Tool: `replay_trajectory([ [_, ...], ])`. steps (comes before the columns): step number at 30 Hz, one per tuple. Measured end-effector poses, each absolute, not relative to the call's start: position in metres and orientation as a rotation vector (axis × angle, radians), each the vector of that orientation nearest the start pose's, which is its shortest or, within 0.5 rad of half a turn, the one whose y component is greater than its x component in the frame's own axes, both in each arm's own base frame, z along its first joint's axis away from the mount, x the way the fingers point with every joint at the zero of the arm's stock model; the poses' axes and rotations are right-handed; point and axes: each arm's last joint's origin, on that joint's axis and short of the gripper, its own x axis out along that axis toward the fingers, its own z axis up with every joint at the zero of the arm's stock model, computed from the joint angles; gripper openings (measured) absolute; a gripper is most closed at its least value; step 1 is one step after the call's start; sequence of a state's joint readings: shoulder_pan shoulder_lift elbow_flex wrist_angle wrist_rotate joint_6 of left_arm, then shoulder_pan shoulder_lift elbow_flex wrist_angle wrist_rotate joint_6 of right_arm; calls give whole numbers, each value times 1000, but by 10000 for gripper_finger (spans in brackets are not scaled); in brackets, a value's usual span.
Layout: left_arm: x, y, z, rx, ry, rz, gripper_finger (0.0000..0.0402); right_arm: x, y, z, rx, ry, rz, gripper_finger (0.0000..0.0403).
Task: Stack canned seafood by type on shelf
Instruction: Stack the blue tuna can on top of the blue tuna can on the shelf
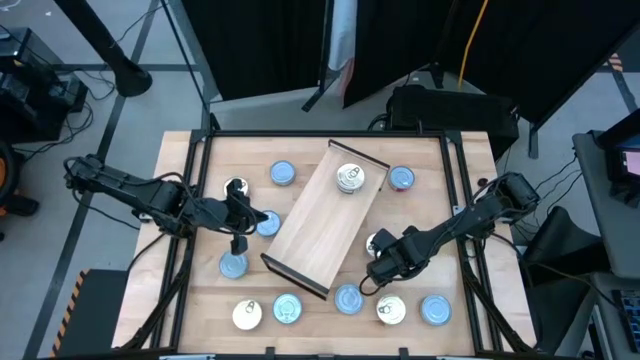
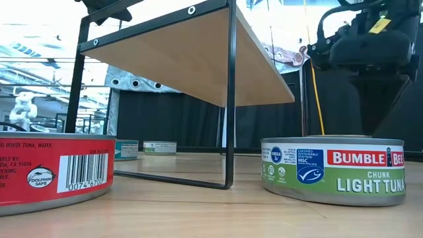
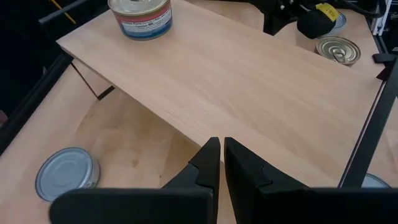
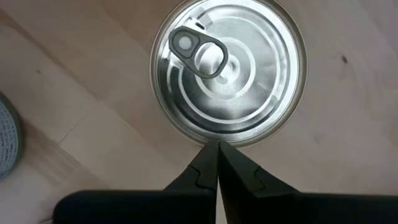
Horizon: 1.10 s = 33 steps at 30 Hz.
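The shelf [image 1: 325, 215] is a long light-wood board on black legs, lying slantwise mid-table; it also shows in the low view [image 2: 198, 59]. One cream-topped tin [image 1: 349, 178] stands on its far end. Several blue-topped and cream-topped tins stand on the table around it. My left gripper [image 3: 221, 144] is shut and empty at the shelf's left edge, above the board's rim, next to a blue-topped tin [image 1: 267, 223]. My right gripper [image 4: 217, 144] is shut and points down at the rim of a silver pull-tab tin [image 4: 227, 68] [image 1: 378, 242], right of the shelf. My right gripper's shut fingertips [image 4: 208, 155] come from above and stand at the outer rim [image 4: 214, 138] of the silver pull-tab tin, which sits flat on the table. I cannot tell whether they touch it.
Along the near edge stand several tins [image 1: 247, 314] [image 1: 348, 298] [image 1: 436, 310]. More stand at the far left [image 1: 283, 173] [image 1: 236, 188] and far right [image 1: 401, 178]. A red tin [image 2: 53, 172] and a green-labelled tin [image 2: 334, 168] fill the low view's foreground. A black frame [image 1: 200, 150] edges the table.
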<state>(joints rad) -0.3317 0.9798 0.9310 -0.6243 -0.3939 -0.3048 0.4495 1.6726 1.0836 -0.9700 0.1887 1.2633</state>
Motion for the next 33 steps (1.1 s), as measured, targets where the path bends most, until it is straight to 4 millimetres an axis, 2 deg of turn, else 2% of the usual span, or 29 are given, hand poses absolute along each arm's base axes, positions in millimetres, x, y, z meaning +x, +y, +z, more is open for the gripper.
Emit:
replay_trajectory([
  [12,187,-52,311,-50,627,158,28,261,117,182,529,1333,-715,4],
  [26,187,-52,311,-52,626,158,28,258,132,169,526,1351,-741,4],
  [33,186,-54,311,-54,624,154,28,256,146,148,471,1390,-763,4],
])
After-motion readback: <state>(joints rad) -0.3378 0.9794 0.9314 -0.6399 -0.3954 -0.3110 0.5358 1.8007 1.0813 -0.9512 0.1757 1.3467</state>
